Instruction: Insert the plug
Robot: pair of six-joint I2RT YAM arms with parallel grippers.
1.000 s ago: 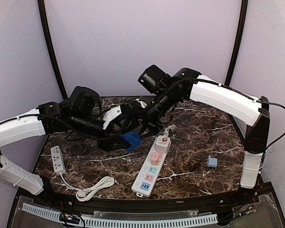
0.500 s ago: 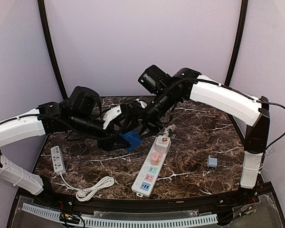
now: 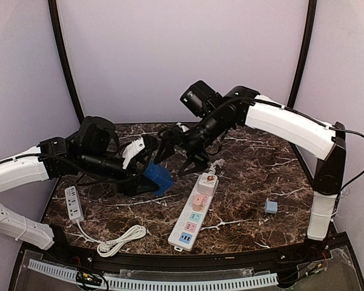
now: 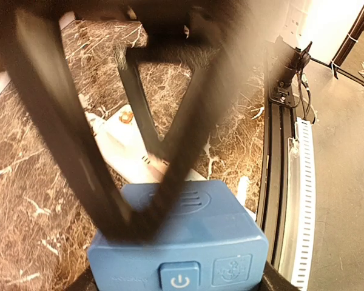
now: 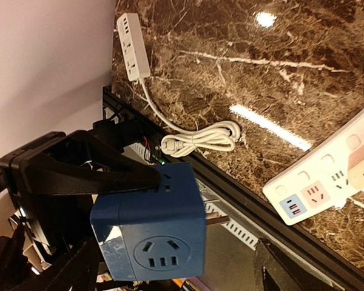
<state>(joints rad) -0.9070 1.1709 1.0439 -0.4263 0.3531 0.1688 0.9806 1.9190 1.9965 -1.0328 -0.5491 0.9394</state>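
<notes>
Blue plastic cube plug point(image 3: 159, 180) hangs above the dark marble surface point(image 3: 249, 176), at about 9 o'clock from its centre, pinched by the left claw point(image 3: 147, 177). The right claw point(image 3: 179, 157) stands just beside it at its 1 o'clock, fingers spread wide and touching nothing. The long white power strip with pastel sockets point(image 3: 193, 217) lies on the surface at about 5 o'clock of the cube, near but apart. I judge the step in hand to be the carry: the cube is gripped in the air and not yet over a socket. The next move calls for the left arm to carry it toward 9 o'clock, away from the right claw. The right claw, as I read it, needs to clear the path or steady the strip. Only the right wrist view shows the cube's metal prong point(image 5: 215, 219) jutting toward 3 o'clock and the socket holes on its near face. It also shows a black finger point(image 5: 118, 176) of the left claw lying along its upper side. The left wrist view alone shows the power button point(image 4: 179, 280) on another face. The top view alone places the cube against the whole strip, though the prongs are hidden there.
</notes>
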